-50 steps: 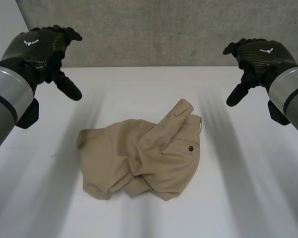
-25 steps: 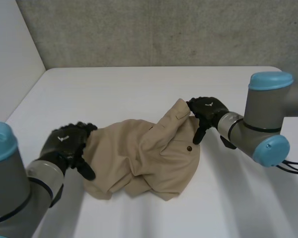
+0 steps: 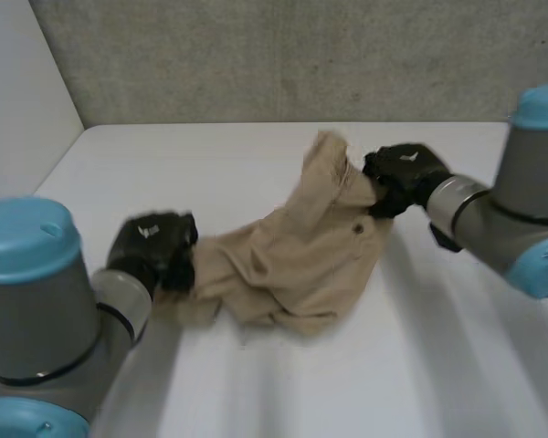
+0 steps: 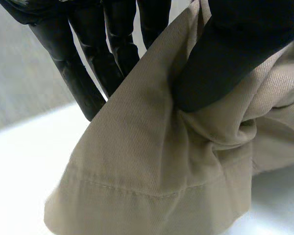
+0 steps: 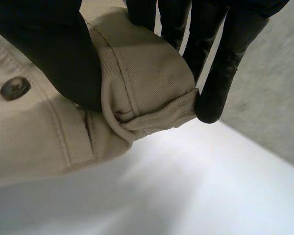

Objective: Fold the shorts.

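While the shorts [image 3: 292,255] rest crumpled on the middle of the table [image 3: 283,392], a hand grips them at each end. They are tan and bunched in loose folds, stretching from near left to far right, with the far right end raised clear of the table. A dark button [image 3: 357,228] shows on the cloth close to that raised end. The left hand [image 3: 151,248] is at the near left end, on a leg hem. The left wrist view has its thumb lying over the cloth [image 4: 152,186] and pressing it against the fingers [image 4: 88,73] behind, so the hem is pinched between them. The stitched edge hangs below the hand, and I cannot tell whether it touches the table. The right hand [image 3: 402,175] is at the far right end, on the waistband. From the right wrist, its thumb curls over a rolled waistband corner [image 5: 142,73] with the fingers [image 5: 220,73] behind it, so the corner is clamped between them. The button [image 5: 14,87] sits just beside the thumb. Between the hands the middle of the shorts sags onto the table. Each hand ends a grey arm with a light-blue cap: the left arm [image 3: 46,310] at near left, the right arm [image 3: 521,201] at the right. A grey wall [image 3: 256,55] stands beyond the table's far edge.
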